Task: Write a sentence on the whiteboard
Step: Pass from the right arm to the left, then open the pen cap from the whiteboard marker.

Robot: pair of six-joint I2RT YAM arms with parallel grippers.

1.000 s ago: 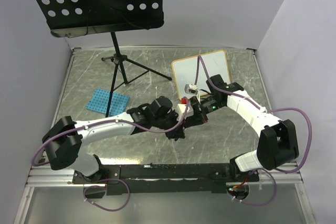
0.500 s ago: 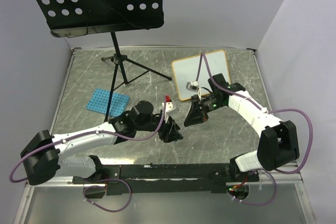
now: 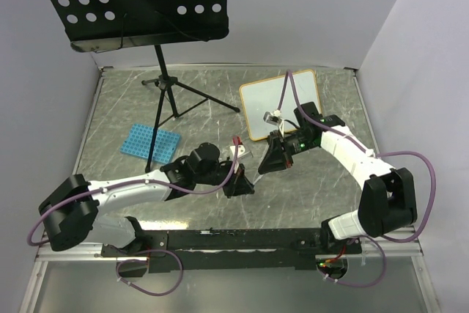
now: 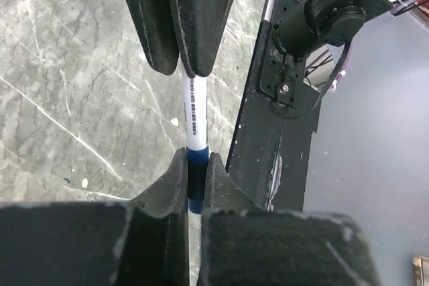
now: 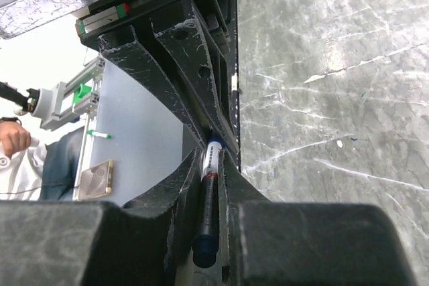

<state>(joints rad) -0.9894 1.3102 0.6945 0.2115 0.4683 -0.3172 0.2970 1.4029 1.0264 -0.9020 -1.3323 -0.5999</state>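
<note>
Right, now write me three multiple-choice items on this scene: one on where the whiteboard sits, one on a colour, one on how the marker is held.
1. Where is the whiteboard?
A. On the far side of the table, right of centre
B. At the near left corner
C. On the floor

2. What colour is the perforated rack?
A. Red
B. Blue
C. Green

3. How is the marker held?
A. Not at all, it lies loose
B. It stands in a cup
C. Clamped by both the left gripper and the right gripper

Answers:
1 A, the top view shows it far from the arm bases, right of centre.
2 B, it is plainly blue in the top view.
3 C, each wrist view shows both pairs of jaws closed on the marker.
</note>
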